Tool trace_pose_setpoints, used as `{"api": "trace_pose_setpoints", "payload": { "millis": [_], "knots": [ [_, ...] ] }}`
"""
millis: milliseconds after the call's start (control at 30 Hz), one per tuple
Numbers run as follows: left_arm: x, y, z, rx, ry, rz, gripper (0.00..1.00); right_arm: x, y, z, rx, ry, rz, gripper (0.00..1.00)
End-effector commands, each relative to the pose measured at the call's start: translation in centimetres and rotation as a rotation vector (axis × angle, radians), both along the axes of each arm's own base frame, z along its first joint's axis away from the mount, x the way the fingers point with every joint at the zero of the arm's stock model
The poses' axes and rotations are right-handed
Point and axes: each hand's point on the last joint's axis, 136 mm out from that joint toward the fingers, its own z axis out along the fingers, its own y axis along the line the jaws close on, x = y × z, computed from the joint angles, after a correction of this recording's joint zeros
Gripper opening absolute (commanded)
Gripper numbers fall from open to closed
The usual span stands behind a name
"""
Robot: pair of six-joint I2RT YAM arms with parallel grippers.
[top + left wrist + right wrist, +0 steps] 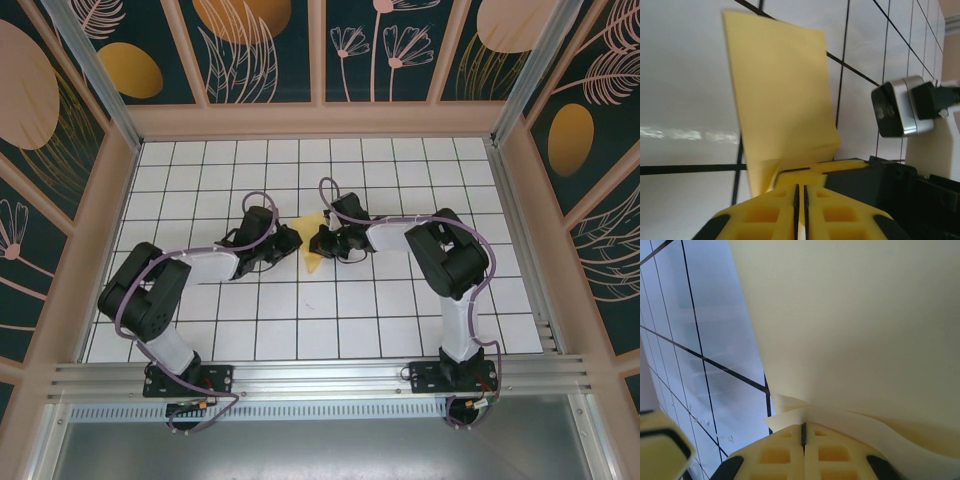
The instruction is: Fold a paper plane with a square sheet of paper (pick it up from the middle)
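Observation:
The square sheet of paper (311, 260) is a folded yellow wedge lying on the white grid table between both grippers at mid-table. My left gripper (293, 240) comes in from the left and my right gripper (322, 241) from the right, nearly tip to tip. In the left wrist view the yellow paper (785, 100) rises from my left gripper (801, 186), whose jaws are still closing at its lower edge. In the right wrist view the paper (855, 325) spreads above my right gripper (803, 426), shut on a crumpled fold at its tip.
The right arm's black body (900, 192) and its silver wrist camera (897, 107) sit close beside the left fingers. Wooden walls (320, 120) fence the table on three sides. A metal rail (320, 375) with both arm bases runs along the near edge.

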Motion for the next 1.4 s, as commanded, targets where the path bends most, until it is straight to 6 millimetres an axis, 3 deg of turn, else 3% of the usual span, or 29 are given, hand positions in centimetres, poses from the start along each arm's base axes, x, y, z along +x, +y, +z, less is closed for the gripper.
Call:
{"api": "trace_pose_setpoints", "payload": {
  "millis": [0,33,233,900,1033,1367],
  "knots": [
    [0.2,-1.4,0.5,-0.051,-0.021,-0.043,0.08,-0.7,-1.3,-3.4,-0.114,0.043,-0.008,0.0],
    [0.1,-1.5,-0.7,-0.042,0.005,-0.046,0.07,-0.7,-1.3,-3.5,-0.114,0.045,-0.008,0.0],
    [0.3,-1.8,-2.1,-0.023,0.04,-0.045,0.01,-0.8,-1.2,-3.4,-0.109,0.047,-0.007,0.0],
    [0.4,-0.6,-4.6,0.075,0.097,0.008,0.02,-0.9,-1.1,-3.1,-0.094,0.042,0.001,0.0],
    [0.3,-0.4,-5.1,0.088,0.106,0.005,0.02,-0.7,-0.5,-1.9,-0.057,0.022,0.018,0.0],
    [-0.3,0.0,-6.2,0.109,0.131,0.004,0.01,-1.0,0.8,3.5,0.09,-0.087,0.12,0.03]
  ]
}}
